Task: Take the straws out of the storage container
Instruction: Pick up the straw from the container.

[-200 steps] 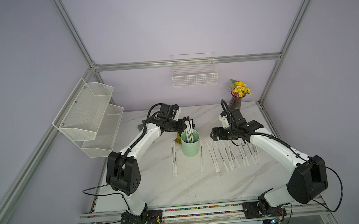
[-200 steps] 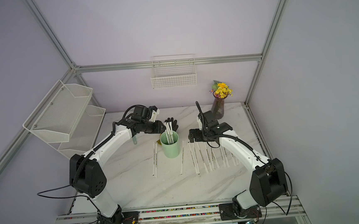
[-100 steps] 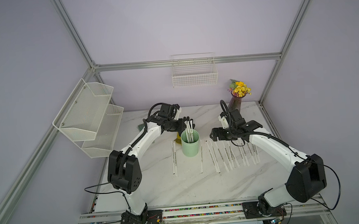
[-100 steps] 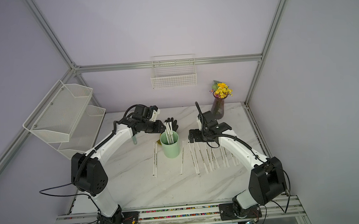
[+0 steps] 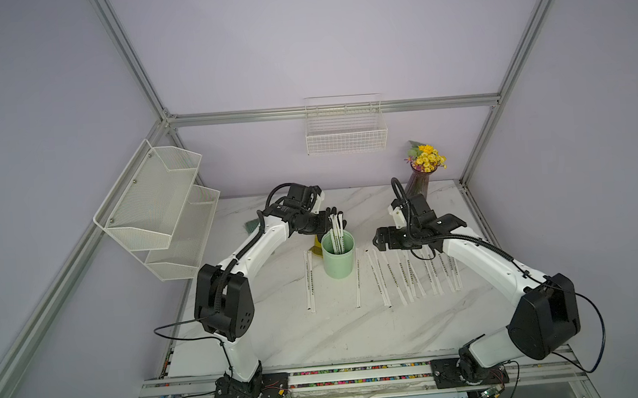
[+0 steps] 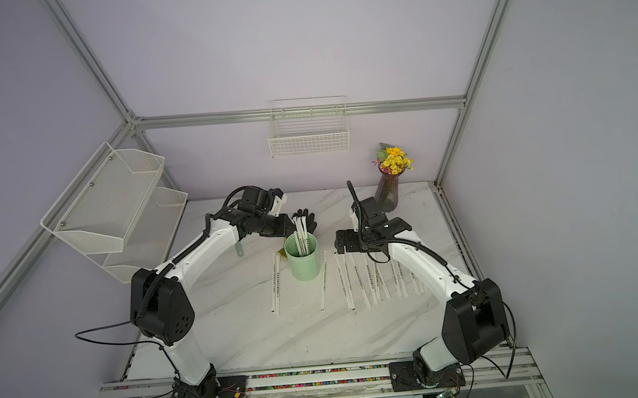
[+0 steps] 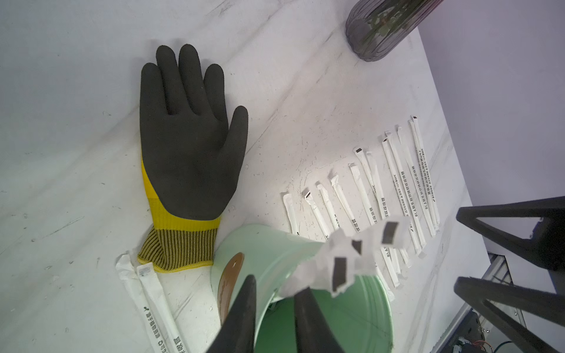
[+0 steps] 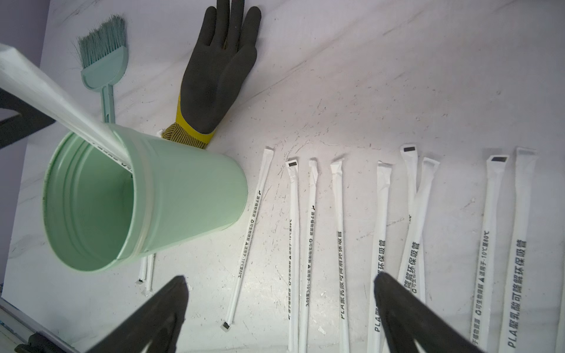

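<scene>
My left fingers (image 7: pixel 276 284) stand narrow beside the tops of the straws (image 7: pixel 342 262) in the storage container (image 7: pixel 266 244); my right fingers (image 8: pixel 279 276) gape wide above the counter (image 8: pixel 367 91).

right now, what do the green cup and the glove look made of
Green cup: probably painted metal, matte mint; ribbed inner wall, rolled rim. Glove: knit yellow fabric at the ribbed cuff, palm coated in grainy black rubber, likely.
</scene>
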